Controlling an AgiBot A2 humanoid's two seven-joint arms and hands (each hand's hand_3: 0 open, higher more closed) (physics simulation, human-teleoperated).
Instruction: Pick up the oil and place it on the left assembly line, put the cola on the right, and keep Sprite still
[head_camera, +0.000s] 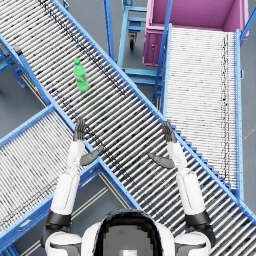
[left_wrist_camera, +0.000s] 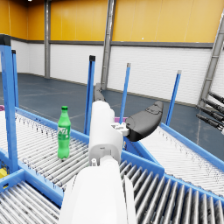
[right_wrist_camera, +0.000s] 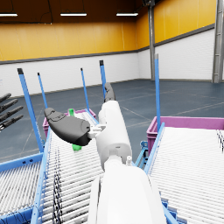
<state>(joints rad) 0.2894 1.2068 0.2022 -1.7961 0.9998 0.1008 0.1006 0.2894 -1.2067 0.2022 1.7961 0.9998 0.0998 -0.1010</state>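
The Sprite bottle (head_camera: 80, 76) stands upright on the conveyor (head_camera: 125, 120), well beyond the left hand (head_camera: 81, 145) and right hand (head_camera: 169, 147), both empty, fingers apart. No other bottle shows; a mistaken reach could topple it.

- From my head camera the light is flat, even and bright. The pale rollers (head_camera: 125, 125) of the middle conveyor break up into dark speckled streaks of aliasing.
- That view is coarse, and the green bottle (head_camera: 80, 76) looks soft-edged and blocky.
- Along my right arm, strip lamps (right_wrist_camera: 72, 14) glow against a dark ceiling.
- My right forearm (right_wrist_camera: 114, 131) is lit almost to blank white on top and shades to grey down its sides. My left forearm (left_wrist_camera: 103, 140) looks the same.
- My dark left hand (left_wrist_camera: 144, 122) carries a soft highlight along its upper edge.
- The floor (left_wrist_camera: 39, 94) has a faint sheen below the bright wall.
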